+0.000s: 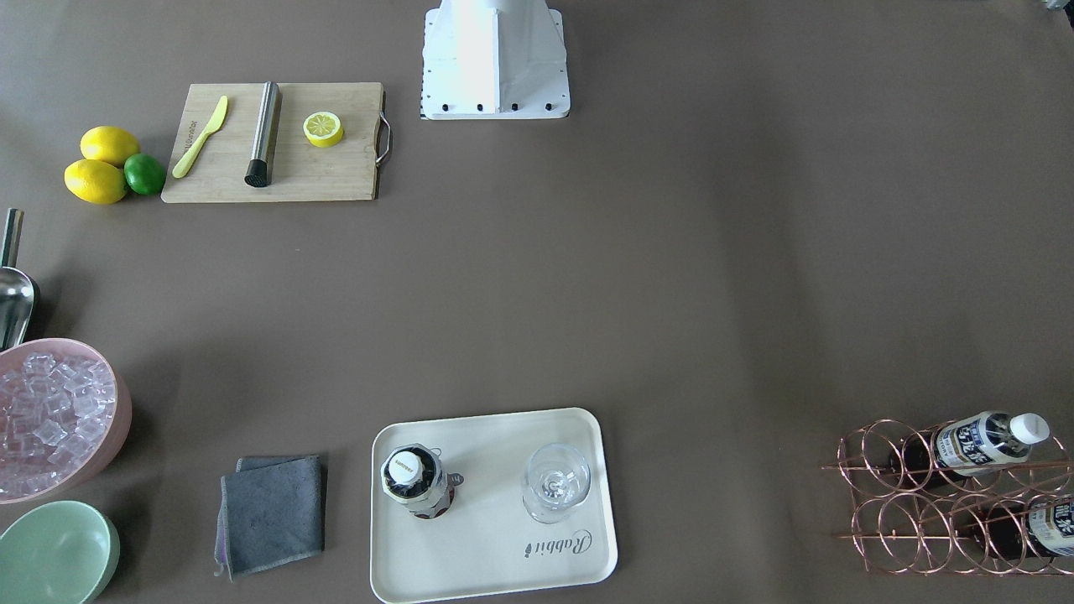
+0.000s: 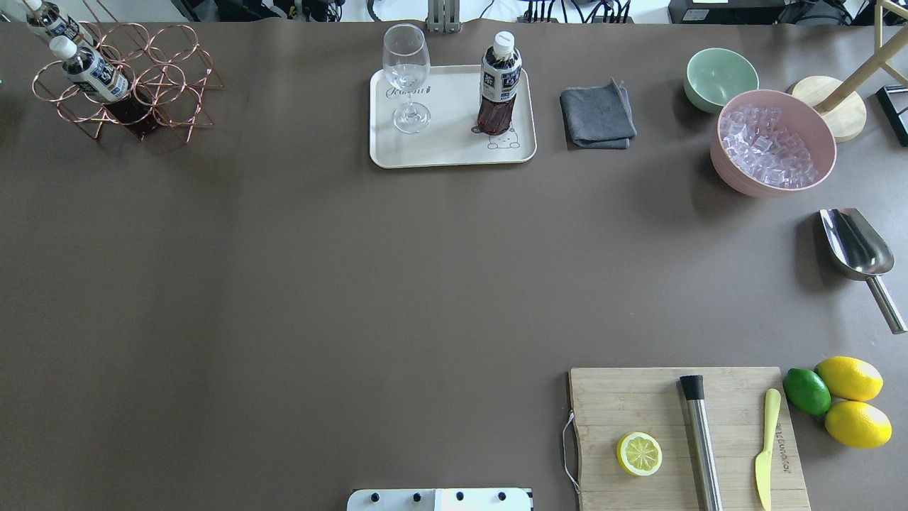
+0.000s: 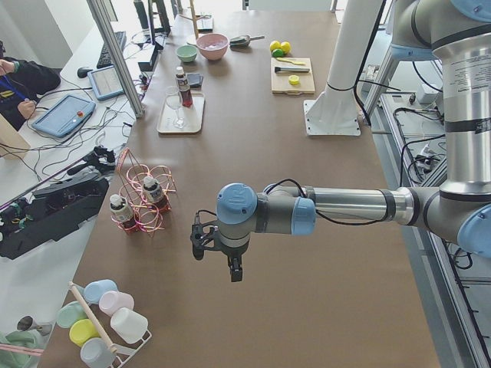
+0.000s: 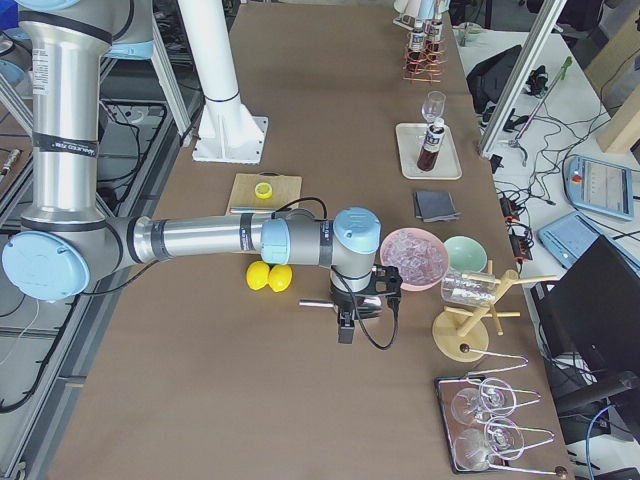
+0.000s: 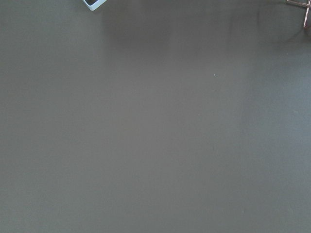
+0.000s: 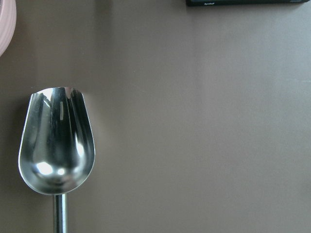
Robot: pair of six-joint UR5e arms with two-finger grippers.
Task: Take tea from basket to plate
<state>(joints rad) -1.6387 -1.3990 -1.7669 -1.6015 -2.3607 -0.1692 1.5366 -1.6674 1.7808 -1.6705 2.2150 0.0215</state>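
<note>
The tea bottle (image 2: pixel 499 89) stands upright on the plate (image 2: pixel 454 145), at three o'clock from the glass (image 2: pixel 406 78). Two other bottles (image 2: pixel 92 71) lie in the basket (image 2: pixel 174 89). The transfer looks finished, so next only retreat seems needed. Whether the left gripper (image 3: pixel 235 274) or the right gripper (image 4: pixel 346 330) is parted, I cannot tell.

Scoop (image 2: pixel 855 245) near pink ice bowl (image 2: pixel 732 177); lemon half (image 2: pixel 639 453) on cutting board (image 2: pixel 624 397).

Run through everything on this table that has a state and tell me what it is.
Tea on the plate: upright, capped.
Basket: holds two capped bottles.
Wine glass: upright, empty.
Pink bowl: full of ice.
Green bowl: empty.
Cloth: folded.
Scoop: empty, lying flat.
Left pincer: cannot tell.
Right pincer: cannot tell.
</note>
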